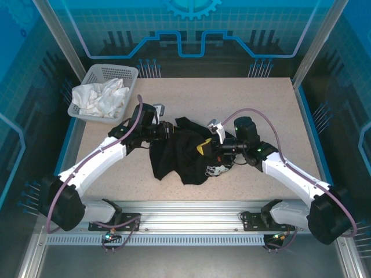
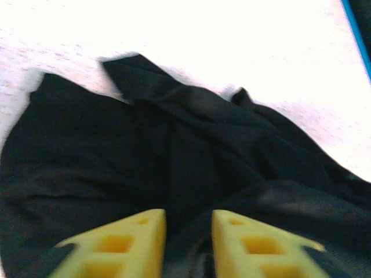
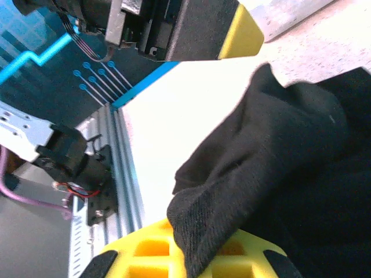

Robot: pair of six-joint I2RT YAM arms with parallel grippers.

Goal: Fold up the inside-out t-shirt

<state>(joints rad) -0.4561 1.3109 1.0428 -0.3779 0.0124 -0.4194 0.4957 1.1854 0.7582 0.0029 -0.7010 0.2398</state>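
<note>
**Black t-shirt (image 1: 179, 157) lies bunched between two robot arms**

Seen from overhead, the dark garment sits crumpled in a loose heap near the middle of a tan speckled table (image 1: 261, 98), a little nearer the front rail than the back edge. Both white arms reach inward to it from either side. A small patch of pale print (image 1: 217, 169) shows at the heap's near right edge.

The right gripper (image 1: 203, 146) is at the shirt's right side. Its own wrist camera shows a thick fold of black fabric rising from between its two yellow fingers (image 3: 136, 255), which are closed tight on the cloth.

The left gripper (image 2: 188, 246) is at the shirt's upper left side. In its wrist view the yellow fingers (image 2: 124, 243) stand parted, with a narrow gap between them and rumpled black fabric spread just ahead and below. Whether any cloth lies inside that gap cannot be told from the blurred frame.

At the table's far left corner stands a grey slatted basket (image 1: 116, 67), well apart from the shirt, holding a crumpled white cloth (image 1: 101, 97).
</note>
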